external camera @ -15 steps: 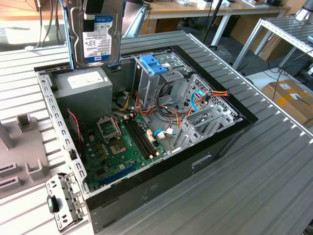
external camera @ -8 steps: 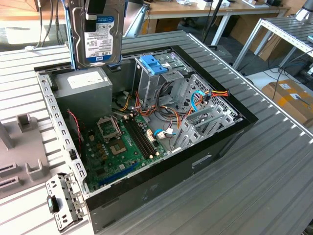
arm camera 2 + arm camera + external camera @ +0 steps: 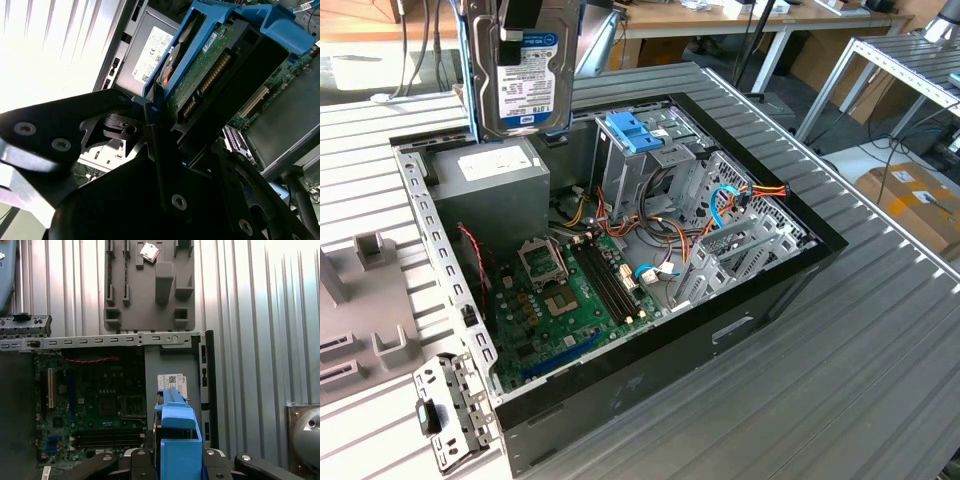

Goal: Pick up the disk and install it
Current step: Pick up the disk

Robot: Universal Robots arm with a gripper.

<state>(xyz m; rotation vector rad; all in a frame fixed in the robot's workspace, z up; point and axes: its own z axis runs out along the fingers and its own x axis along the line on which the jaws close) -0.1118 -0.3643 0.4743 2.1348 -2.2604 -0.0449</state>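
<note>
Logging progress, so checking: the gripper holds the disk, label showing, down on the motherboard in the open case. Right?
Not on the motherboard: the exterior view shows the gripper holding the disk, label showing, in the air above the power supply in the open case.

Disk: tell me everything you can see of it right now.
The disk is a flat silver-grey metal drive with a white, blue-printed label and blue plastic side rails. The second wrist view shows its green circuit board with a connector row. It hangs upright, label facing the exterior view, above the open computer case by the power supply, clamped in the gripper.
</note>
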